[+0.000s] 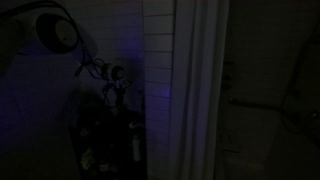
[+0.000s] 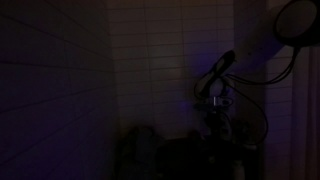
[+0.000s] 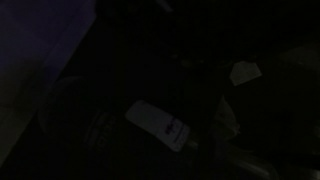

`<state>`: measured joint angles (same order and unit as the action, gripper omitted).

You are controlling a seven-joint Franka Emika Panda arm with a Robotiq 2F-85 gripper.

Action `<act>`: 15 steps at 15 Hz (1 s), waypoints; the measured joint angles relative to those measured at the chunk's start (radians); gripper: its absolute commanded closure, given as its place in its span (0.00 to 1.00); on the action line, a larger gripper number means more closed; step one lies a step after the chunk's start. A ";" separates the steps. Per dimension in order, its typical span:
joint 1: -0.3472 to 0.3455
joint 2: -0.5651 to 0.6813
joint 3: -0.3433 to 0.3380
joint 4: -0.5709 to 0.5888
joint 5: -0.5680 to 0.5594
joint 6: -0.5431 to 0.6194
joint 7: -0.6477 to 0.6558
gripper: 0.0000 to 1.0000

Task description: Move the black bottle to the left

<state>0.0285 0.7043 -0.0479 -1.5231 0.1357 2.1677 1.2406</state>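
Wall [image 1: 157, 60] [image 2: 160, 50]: pale grey tiles ruled by darker grout lines, a grid in both exterior views. A blue-violet cast tints it at 9 o'clock in an exterior view. Arm [image 1: 55, 30] [image 2: 265, 45]: off-white, with black cables [image 2: 215, 75]. Wrist view: black bottle [image 3: 145, 115] with a white label [image 3: 168, 130] carrying small dark print; surroundings near-black.

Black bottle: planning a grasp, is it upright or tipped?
Cannot tell: every view is too dark; only a slanted pale patch of the black bottle shows.
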 measured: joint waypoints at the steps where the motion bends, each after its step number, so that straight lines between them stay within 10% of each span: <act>1: 0.000 0.009 0.000 0.009 0.000 -0.007 0.000 1.00; 15: 0.024 0.052 -0.002 0.019 -0.006 -0.010 0.001 1.00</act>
<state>0.0528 0.7568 -0.0496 -1.5036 0.1294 2.1576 1.2414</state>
